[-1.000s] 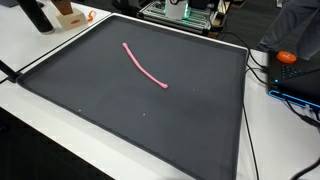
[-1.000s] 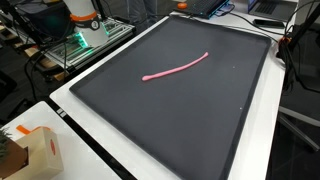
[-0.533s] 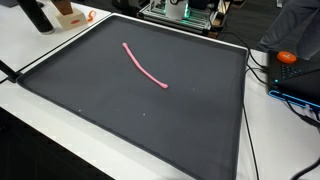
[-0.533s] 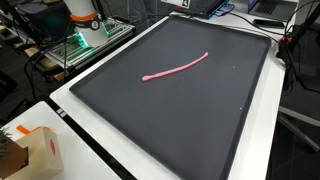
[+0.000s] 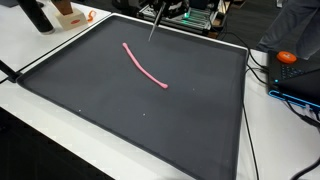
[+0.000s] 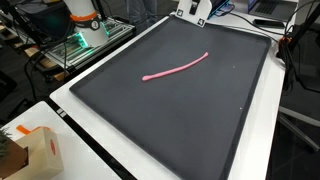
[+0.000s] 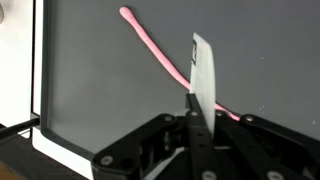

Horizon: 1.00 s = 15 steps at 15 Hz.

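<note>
White table (image 5: 45, 48) carries a large black mat (image 5: 150, 125) with a thin raised rim. The mat is matte and the light on it is even.

In an exterior view, a dark bottle (image 5: 36, 15) and a small wooden block (image 5: 70, 16) stand at the far corner. An orange ball (image 5: 286, 57), a laptop (image 5: 297, 92) and black cables (image 5: 258, 68) lie along one side.

In an exterior view, a cardboard box (image 6: 38, 150) sits on the near corner. Beyond the table edge is a wire rack (image 6: 95, 38) lit green inside, and past the far side is grey floor (image 6: 300, 140).
</note>
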Available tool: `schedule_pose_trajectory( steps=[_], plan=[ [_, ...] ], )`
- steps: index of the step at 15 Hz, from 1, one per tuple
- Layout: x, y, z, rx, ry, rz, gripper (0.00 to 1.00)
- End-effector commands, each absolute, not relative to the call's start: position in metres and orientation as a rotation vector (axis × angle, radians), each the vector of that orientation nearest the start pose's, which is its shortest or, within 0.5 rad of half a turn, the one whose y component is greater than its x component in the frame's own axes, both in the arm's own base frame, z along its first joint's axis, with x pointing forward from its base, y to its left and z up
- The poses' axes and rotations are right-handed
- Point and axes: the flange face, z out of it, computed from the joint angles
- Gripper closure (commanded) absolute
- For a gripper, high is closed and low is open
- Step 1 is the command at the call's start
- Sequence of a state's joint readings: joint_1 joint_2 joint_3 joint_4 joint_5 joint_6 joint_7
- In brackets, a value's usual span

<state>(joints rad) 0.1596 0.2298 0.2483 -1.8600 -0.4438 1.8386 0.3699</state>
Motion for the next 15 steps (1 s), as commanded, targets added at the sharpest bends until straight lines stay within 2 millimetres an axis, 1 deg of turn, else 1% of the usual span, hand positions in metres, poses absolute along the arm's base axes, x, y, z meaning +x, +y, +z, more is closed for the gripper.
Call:
schedule_pose_trajectory(
  steps=[1, 4, 8, 12, 15],
  plan=[
    [0.579, 0.216, 0.362, -3.548, -0.565, 0.285, 0.99],
    [0.588, 0.229, 0.341, -3.519, -0.674, 0.351, 0.99],
    [0.598, 0.241, 0.32, -3.47, -0.785, 0.377, 0.99],
    [0.606, 0.251, 0.301, -3.42, -0.882, 0.382, 0.99],
    [0.613, 0.257, 0.29, -3.406, -0.916, 0.385, 0.99]
  ],
)
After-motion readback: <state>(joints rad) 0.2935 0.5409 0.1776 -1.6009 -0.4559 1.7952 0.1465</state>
